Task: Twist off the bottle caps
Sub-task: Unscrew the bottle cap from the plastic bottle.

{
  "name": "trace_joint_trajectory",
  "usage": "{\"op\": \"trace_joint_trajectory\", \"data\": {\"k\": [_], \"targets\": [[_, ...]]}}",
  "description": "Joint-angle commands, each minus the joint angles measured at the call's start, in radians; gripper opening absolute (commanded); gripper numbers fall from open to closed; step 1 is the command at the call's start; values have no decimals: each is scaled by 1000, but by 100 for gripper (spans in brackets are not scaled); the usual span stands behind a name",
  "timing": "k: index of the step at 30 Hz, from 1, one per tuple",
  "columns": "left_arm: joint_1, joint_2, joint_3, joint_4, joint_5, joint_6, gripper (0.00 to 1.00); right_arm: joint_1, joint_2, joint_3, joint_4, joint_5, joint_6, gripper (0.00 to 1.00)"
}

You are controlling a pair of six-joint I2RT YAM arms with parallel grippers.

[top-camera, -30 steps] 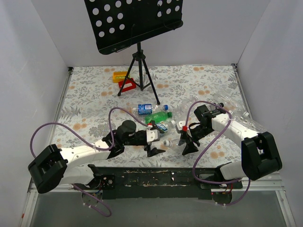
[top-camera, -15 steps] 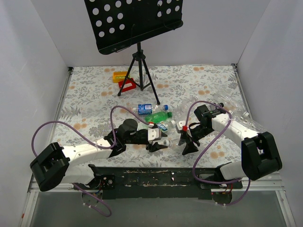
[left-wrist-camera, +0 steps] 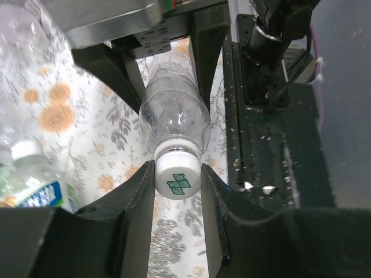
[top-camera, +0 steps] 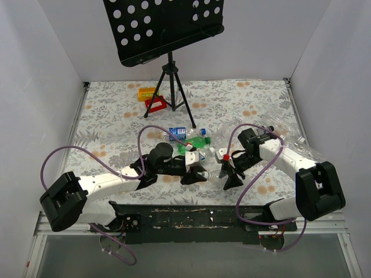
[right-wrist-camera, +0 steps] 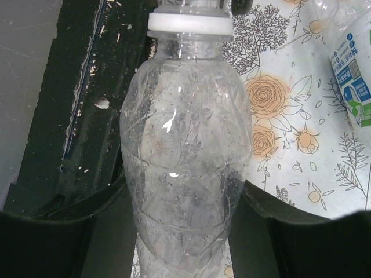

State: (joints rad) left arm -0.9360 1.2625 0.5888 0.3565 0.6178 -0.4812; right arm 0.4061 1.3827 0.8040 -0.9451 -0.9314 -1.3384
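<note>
A small clear bottle [right-wrist-camera: 185, 145] lies level just above the table's near edge, and my right gripper [right-wrist-camera: 184, 200] is shut on its body, a finger pressing each side. Its white cap [left-wrist-camera: 178, 176], printed in green, points toward the left arm. My left gripper [left-wrist-camera: 178, 180] is shut on that cap, both fingers touching its sides. From above, the left gripper [top-camera: 199, 173] and the right gripper [top-camera: 227, 172] face each other with the bottle [top-camera: 213, 174] between them. More bottles, one green [top-camera: 191, 145] and one blue-labelled [top-camera: 177, 132], lie just behind.
A black music stand's tripod [top-camera: 171, 87] rises at the middle back, with red and yellow blocks [top-camera: 152, 98] beside it. Clear bottles [top-camera: 287, 136] lie at the right edge. A blue-labelled capped bottle [left-wrist-camera: 32, 185] lies behind the left fingers. The black base rail [top-camera: 191, 217] runs along the near edge.
My left gripper has moved right to the bottle's cap and shut on it. The right gripper has kept its hold on the bottle without moving.
</note>
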Motion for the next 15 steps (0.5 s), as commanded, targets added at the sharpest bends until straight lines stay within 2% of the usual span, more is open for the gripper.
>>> {"op": "trace_joint_trajectory", "data": {"k": [1, 10, 13, 15], "targets": [[3, -21, 69, -39, -96, -291, 0, 5, -7, 11, -20, -21, -7, 5], [22, -172, 71, -241, -395, -1058, 0, 7, -1, 11, -21, -24, -7, 5], [22, -192, 91, -309, -426, -1178, 0, 5, 1, 12, -24, -27, -10, 5], [22, -195, 104, -336, -444, -1194, 0, 5, 4, 12, -24, -27, -10, 5]]}}
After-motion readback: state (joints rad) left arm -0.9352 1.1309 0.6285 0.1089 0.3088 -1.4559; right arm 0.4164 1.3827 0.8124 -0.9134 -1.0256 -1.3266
